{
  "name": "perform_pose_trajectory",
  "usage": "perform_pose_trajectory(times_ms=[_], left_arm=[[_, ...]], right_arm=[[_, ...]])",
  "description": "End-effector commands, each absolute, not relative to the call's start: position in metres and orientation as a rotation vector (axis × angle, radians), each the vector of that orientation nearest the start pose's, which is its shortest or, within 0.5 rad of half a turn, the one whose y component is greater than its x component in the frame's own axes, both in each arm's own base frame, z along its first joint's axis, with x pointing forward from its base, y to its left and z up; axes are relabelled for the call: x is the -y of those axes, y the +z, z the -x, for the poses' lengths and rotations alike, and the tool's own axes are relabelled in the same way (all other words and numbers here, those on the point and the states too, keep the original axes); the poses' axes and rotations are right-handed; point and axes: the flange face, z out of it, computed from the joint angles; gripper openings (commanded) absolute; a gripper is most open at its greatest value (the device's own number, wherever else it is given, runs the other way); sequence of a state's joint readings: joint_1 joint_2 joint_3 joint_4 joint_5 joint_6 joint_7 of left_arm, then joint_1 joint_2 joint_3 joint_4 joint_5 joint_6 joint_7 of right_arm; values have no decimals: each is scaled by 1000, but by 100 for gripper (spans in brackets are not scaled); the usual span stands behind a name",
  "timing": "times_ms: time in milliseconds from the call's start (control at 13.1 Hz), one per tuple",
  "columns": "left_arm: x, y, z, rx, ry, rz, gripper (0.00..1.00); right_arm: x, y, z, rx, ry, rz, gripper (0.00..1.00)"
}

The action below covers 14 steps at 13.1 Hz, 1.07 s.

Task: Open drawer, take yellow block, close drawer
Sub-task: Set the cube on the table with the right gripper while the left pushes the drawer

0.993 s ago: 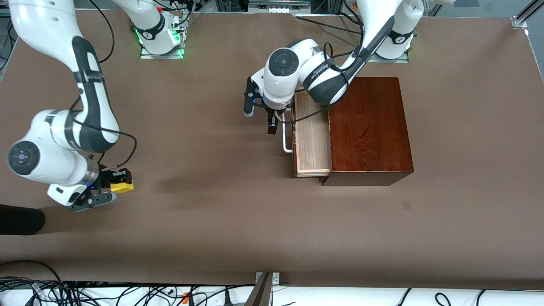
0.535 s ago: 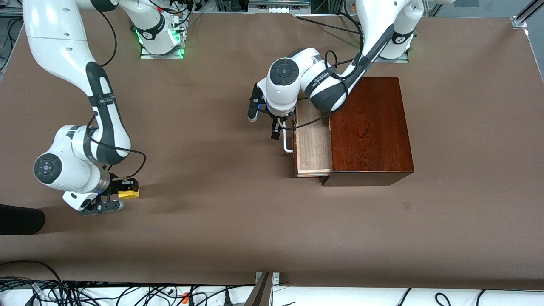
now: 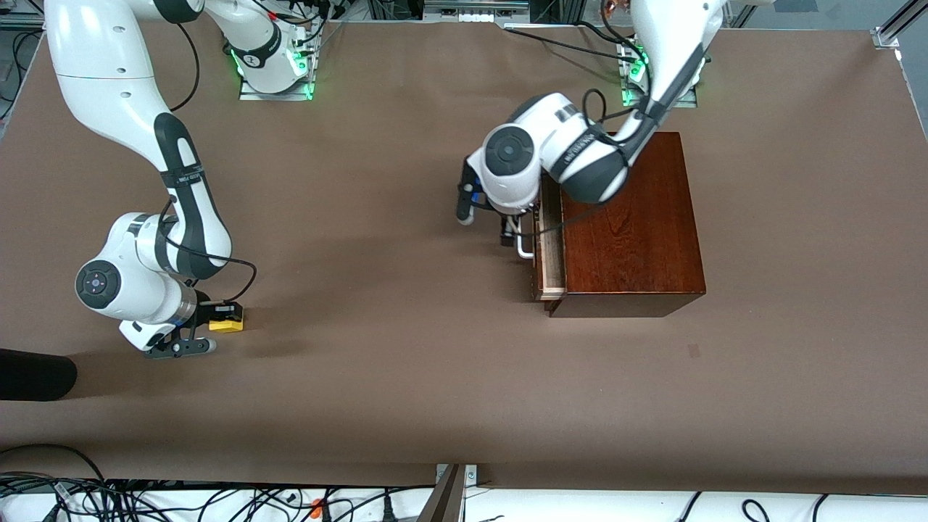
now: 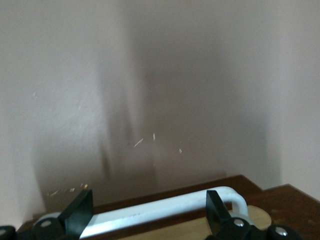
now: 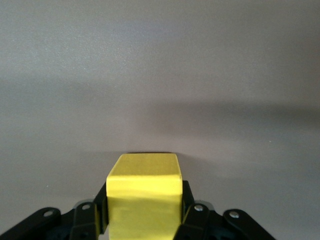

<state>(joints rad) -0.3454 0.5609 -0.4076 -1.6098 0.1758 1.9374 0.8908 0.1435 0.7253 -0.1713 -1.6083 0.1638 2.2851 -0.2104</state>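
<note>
Front view: the drawer of the dark wooden box shows far less of its pale interior than a second ago — only a narrow strip is left open. The left pincer is at the white handle, in front of the drawer, and has travelled toward the box with it; whether its fingers are pinched or spread is not clear from here. Well away from the box, toward the right arm's end of the worktop, the right pincer has sunk close to the surface, pressed together on the yellow block.

Left wrist view: the handle lies across between the two dark fingertips, which stand apart at either side of the bar — spread, not clamping.

Right wrist view: the yellow block sits pinched between the black fingers, bare worktop just below.

Judgement: the block is out and the closing nearly done — one short push remains
</note>
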Motion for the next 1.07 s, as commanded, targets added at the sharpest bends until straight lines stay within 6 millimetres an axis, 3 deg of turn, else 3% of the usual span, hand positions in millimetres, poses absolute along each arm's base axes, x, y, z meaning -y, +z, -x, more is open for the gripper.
perform_pose_trajectory(times_ms=[0,382,535,687,993], left_arm=[[403,317,-523,-2385,307,2094,100],[380,319,-534,-2355,375,2083,100],[381,320,-533,-2356,380,2082,100],[380,324,-536,-2354,370,2085,100],[377,325,-537,-2349,391,2084,100]], right_arm=[[5,204,-688,138,38,3109,26],[3,208,-689,138,34,3108,84],[3,214,-691,141,19,3107,99],[0,233,-694,150,-19,3104,99],[-15,312,-696,157,-107,3073,100]])
